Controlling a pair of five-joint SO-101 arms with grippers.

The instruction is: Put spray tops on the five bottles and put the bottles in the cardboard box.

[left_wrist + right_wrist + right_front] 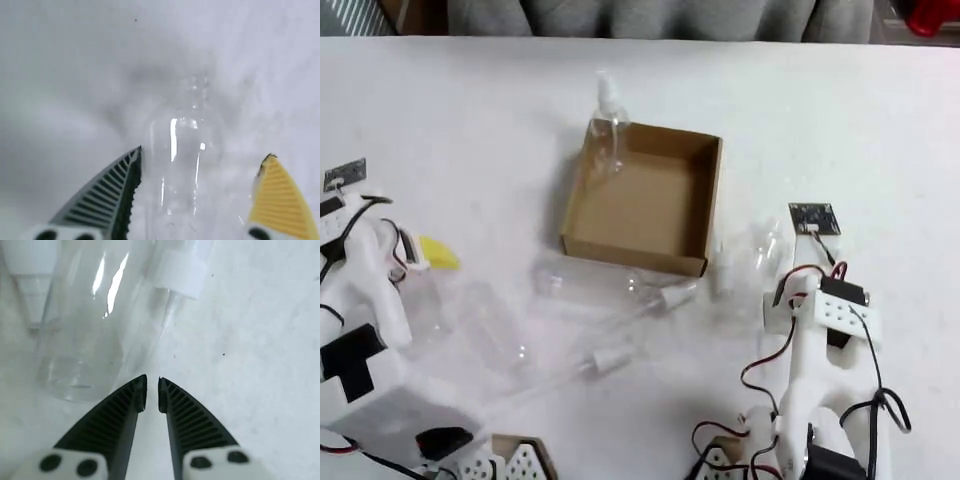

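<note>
The cardboard box (645,200) sits open at mid-table. One clear bottle with a spray top (606,128) leans in its far left corner. A bare bottle (595,285) lies in front of the box, beside another bare bottle (495,325) and two loose spray tops (602,361) with their tubes. My left gripper (204,154) is open, its grey and yellow fingers either side of a clear bottle (182,150) without touching it. My right gripper (152,382) is shut on nothing, just short of a lying bottle (82,340) and a spray top (180,272).
The left arm (360,290) stands at the table's left edge and the right arm (820,330) at the front right. One more clear bottle (760,245) and two white tops (723,277) lie just right of the box. Grey chairs line the far edge.
</note>
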